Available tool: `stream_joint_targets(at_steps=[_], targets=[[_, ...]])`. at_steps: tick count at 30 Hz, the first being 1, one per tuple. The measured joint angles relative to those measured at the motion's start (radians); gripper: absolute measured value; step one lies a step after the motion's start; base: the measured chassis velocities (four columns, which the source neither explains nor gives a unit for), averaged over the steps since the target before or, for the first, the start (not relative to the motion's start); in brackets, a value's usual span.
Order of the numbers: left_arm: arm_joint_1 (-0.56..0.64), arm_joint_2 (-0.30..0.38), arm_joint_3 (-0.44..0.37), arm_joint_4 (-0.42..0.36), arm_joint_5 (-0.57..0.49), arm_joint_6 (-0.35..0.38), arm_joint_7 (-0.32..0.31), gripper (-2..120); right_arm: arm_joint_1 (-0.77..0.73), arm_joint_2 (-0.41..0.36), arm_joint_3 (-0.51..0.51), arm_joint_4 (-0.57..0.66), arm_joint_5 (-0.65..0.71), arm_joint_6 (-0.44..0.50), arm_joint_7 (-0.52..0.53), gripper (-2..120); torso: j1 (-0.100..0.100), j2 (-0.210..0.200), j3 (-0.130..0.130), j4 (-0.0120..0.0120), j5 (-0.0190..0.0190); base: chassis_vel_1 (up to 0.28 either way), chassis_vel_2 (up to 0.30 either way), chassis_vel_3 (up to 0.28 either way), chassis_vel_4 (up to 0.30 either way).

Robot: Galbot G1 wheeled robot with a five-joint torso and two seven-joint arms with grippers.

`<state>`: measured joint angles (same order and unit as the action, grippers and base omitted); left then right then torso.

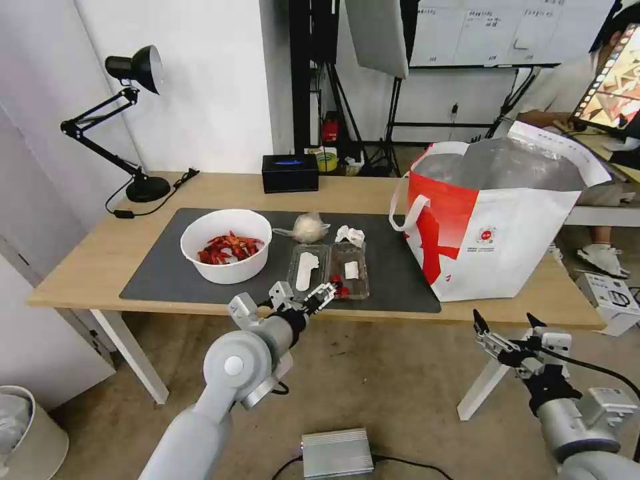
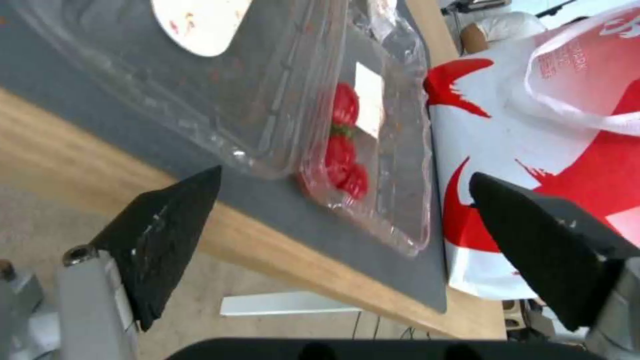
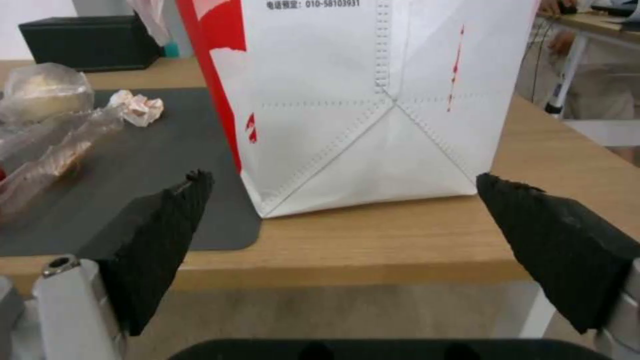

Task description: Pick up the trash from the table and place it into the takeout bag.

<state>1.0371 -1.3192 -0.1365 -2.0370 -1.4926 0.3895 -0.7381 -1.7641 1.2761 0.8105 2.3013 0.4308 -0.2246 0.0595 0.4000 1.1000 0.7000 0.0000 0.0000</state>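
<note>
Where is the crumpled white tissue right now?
In the head view the crumpled white tissue lies on the dark grey mat, between the knotted clear bag and the takeout bag, just behind the clamshell box.

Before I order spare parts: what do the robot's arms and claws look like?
Both arms are smooth silver-grey tubes with rounded joints and black wrist collars. The left claw and right claw each carry two black, pointed, wedge-shaped textured fingers on pale metal mounts. A black cable runs along the right wrist.
</note>
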Motion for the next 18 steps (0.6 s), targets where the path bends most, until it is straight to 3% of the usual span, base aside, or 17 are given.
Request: stream_joint_targets(at_steps=[18], targets=[[-0.014,-0.025,0.014,0.047,0.057,-0.013,0.04,100,0.004,0.001,-0.001,-0.02,-0.001,0.012,-0.001,100,0.0,0.0,0.0,-0.0001,0.0,0.0,0.0,0.0,0.0]])
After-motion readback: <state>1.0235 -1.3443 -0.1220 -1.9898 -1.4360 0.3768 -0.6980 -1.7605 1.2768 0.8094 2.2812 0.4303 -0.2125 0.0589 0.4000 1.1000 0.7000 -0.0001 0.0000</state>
